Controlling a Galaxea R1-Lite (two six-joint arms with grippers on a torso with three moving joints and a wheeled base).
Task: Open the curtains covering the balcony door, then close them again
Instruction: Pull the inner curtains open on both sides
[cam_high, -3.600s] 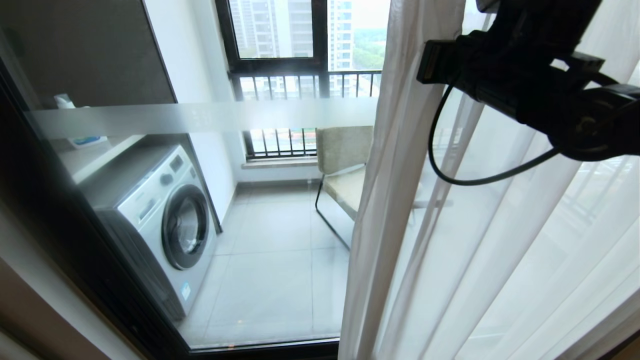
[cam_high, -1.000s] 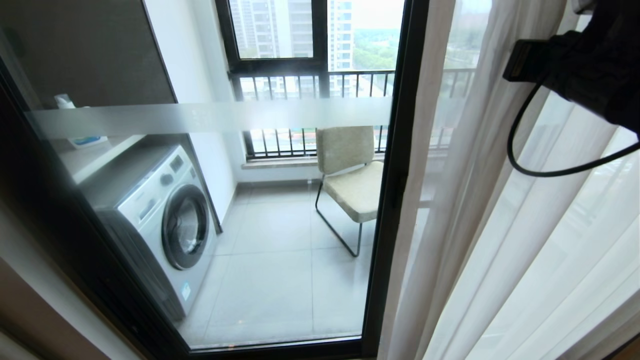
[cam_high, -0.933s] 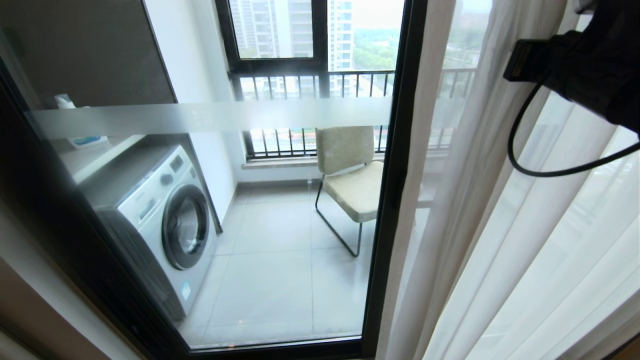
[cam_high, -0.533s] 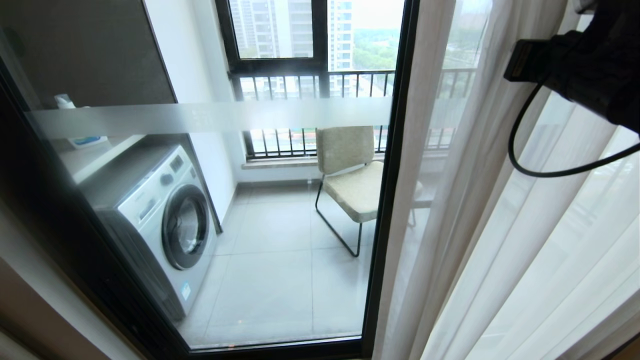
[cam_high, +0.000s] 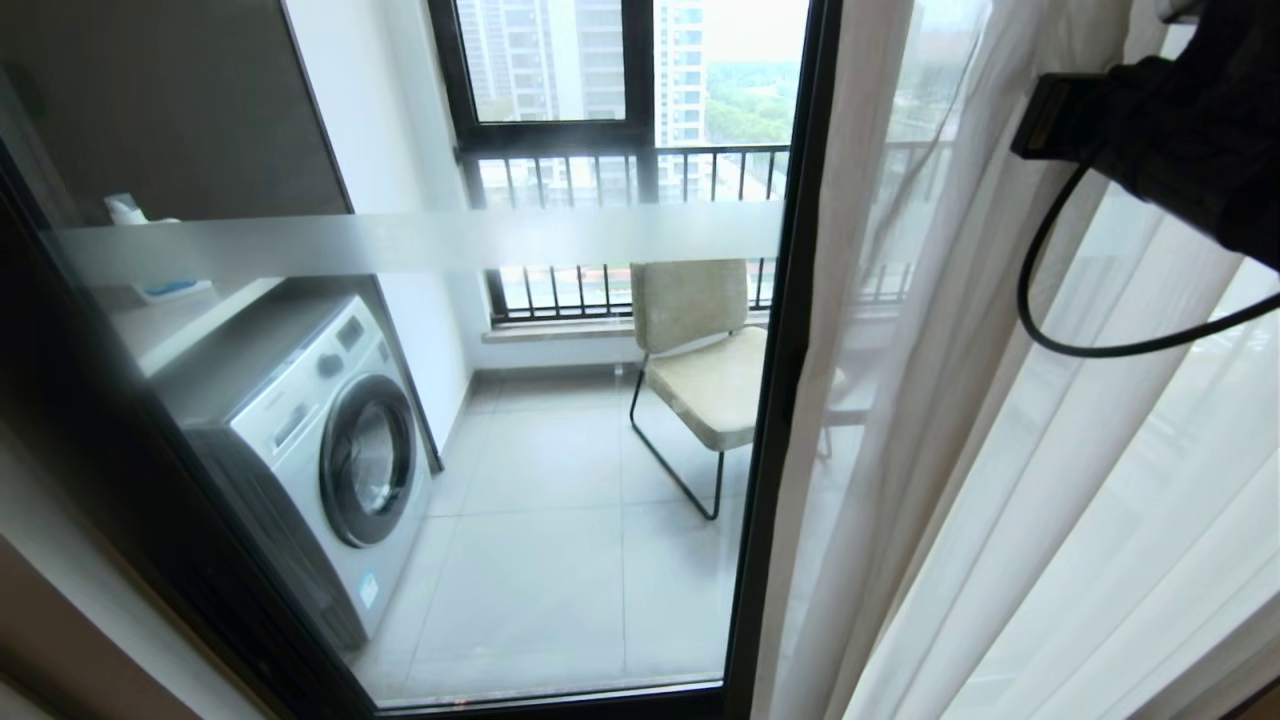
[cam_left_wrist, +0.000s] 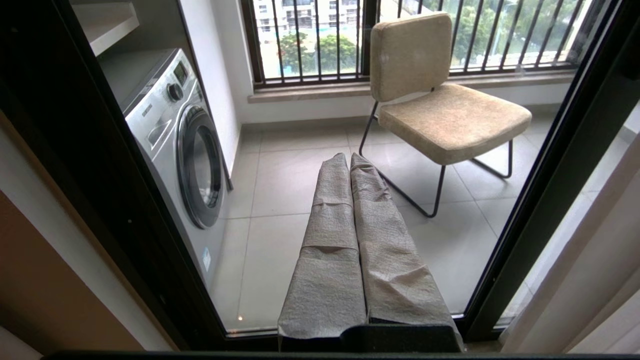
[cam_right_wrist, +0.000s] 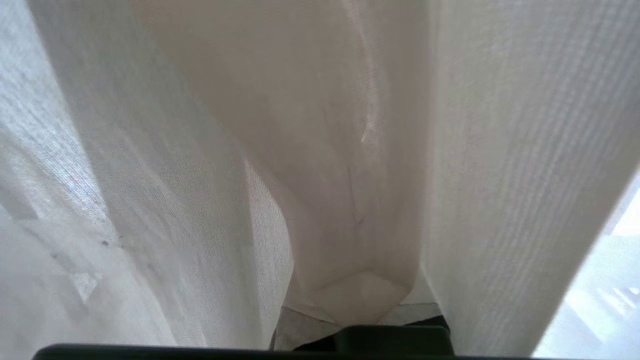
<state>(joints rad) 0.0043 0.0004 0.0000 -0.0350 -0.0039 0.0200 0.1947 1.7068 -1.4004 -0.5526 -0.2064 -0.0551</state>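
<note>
The balcony door (cam_high: 560, 240), black-framed glass with a frosted band, stands uncovered on the left. The sheer white curtains (cam_high: 1000, 450) hang in folds on the right, their edge just past the door's black upright (cam_high: 775, 400). My right arm (cam_high: 1180, 130) reaches into them at the upper right. In the right wrist view the sheer fabric (cam_right_wrist: 200, 150) drapes over my right gripper (cam_right_wrist: 350, 280), and only the grey-wrapped finger bases (cam_right_wrist: 300, 332) show. My left gripper (cam_left_wrist: 349, 159) is held low and shut on nothing, aimed at the glass. A curtain edge (cam_left_wrist: 590, 280) hangs to its right.
Behind the glass stand a washing machine (cam_high: 330, 450) on the left and a beige chair (cam_high: 700, 350) on thin black legs. A black-framed window with bar railing (cam_high: 600, 160) closes the balcony's far side. A shelf (cam_high: 160, 290) sits above the washer.
Since the oldest frame the curtain edge and my right arm have moved right, baring the door's black upright and the chair. Over the last second the whole view shifted slightly; both arms were moving.
</note>
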